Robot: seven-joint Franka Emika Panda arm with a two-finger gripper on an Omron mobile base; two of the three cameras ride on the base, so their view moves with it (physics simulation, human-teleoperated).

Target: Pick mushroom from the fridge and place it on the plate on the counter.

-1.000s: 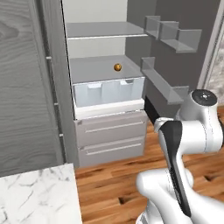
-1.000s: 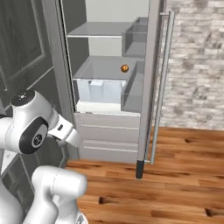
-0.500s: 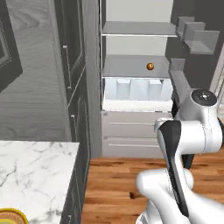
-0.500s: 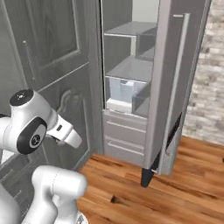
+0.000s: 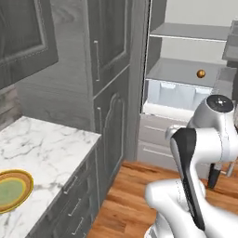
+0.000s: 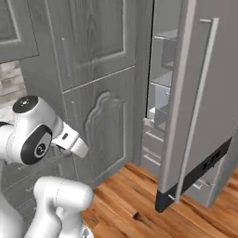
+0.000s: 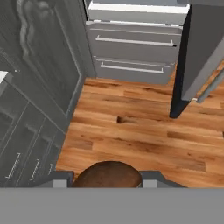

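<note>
Mushroom point(image 7: 108, 175) is clamped in the claw point(image 7: 107, 179) over the floor, carry in hand; next, it must be brought above the plate point(image 5: 11, 189) on the surface point(image 5: 42, 144).

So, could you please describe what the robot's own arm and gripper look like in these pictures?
The arm is made of glossy white rounded segments, with a black band curving down one link and dark round caps with a small pale mark at the joints. No loose cables show. In the hand view, the gripper shows as two small dark grey finger tips with blocky, squared ends.
</note>
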